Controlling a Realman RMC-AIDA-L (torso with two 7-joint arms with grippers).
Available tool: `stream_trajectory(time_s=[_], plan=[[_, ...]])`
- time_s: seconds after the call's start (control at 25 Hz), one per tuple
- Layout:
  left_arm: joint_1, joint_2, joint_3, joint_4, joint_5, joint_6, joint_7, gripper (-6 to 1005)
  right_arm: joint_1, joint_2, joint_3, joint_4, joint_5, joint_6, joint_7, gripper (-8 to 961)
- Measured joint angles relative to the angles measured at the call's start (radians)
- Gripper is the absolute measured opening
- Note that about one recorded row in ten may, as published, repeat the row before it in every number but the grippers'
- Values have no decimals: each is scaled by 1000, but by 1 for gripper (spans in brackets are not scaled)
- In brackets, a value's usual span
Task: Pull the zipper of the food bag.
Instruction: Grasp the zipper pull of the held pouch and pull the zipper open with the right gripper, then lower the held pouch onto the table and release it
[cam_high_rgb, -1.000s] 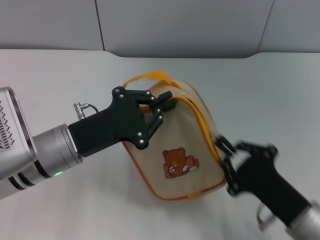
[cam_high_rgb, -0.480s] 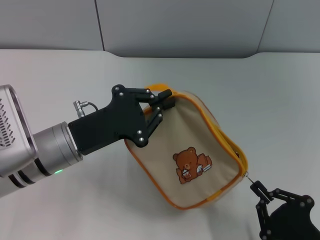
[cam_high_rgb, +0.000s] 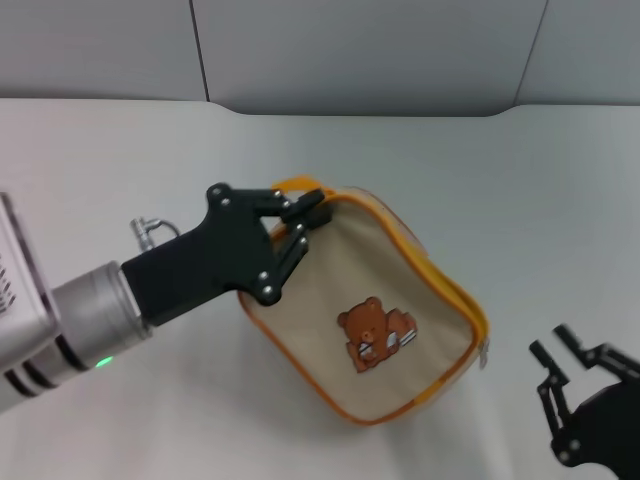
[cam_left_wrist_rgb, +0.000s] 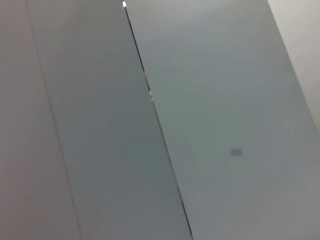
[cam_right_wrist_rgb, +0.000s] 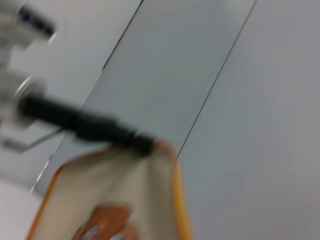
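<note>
The beige food bag (cam_high_rgb: 330, 290) with orange-yellow piping and a brown bear picture (cam_high_rgb: 372, 338) hangs tilted over the white table. My left gripper (cam_high_rgb: 306, 212) is shut on the bag's upper corner by the orange-yellow loop handle (cam_high_rgb: 292, 186). The zipper's small silver pull tab (cam_high_rgb: 487, 353) hangs free at the bag's lower right corner, at the end of the orange-yellow zip band (cam_high_rgb: 432, 268). My right gripper (cam_high_rgb: 550, 342) is open and empty, to the right of the tab and apart from it. The right wrist view shows the bag (cam_right_wrist_rgb: 120, 195) and the left gripper's black fingers (cam_right_wrist_rgb: 90, 126), blurred.
The white table (cam_high_rgb: 520, 190) runs back to grey wall panels (cam_high_rgb: 360, 50). The left wrist view shows only grey wall panels (cam_left_wrist_rgb: 210, 125). The left arm's silver forearm (cam_high_rgb: 60, 320) reaches in from the left edge.
My right gripper has let go of the pull tab, opened and drawn away to the lower right. The bag has swung back a little left, and the left arm has shifted slightly left.
</note>
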Motion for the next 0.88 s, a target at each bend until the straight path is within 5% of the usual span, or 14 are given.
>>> stream_trajectory(time_s=[0.28, 0.48, 0.68, 0.88], plan=[[96, 0, -7, -43, 0, -9, 26, 58, 54, -3, 3, -115, -1, -79, 361, 337], [161, 0, -27, -76, 1, -52, 66, 56, 120, -5, -20, -309, -9, -124, 799, 485], [219, 0, -41, -109, 2, -39, 139, 57, 173, -4, -125, -492, -11, -161, 1099, 588], [210, 7, -47, -89, 7, -19, 43, 61, 222, -4, -295, -657, -12, -171, 1302, 681]])
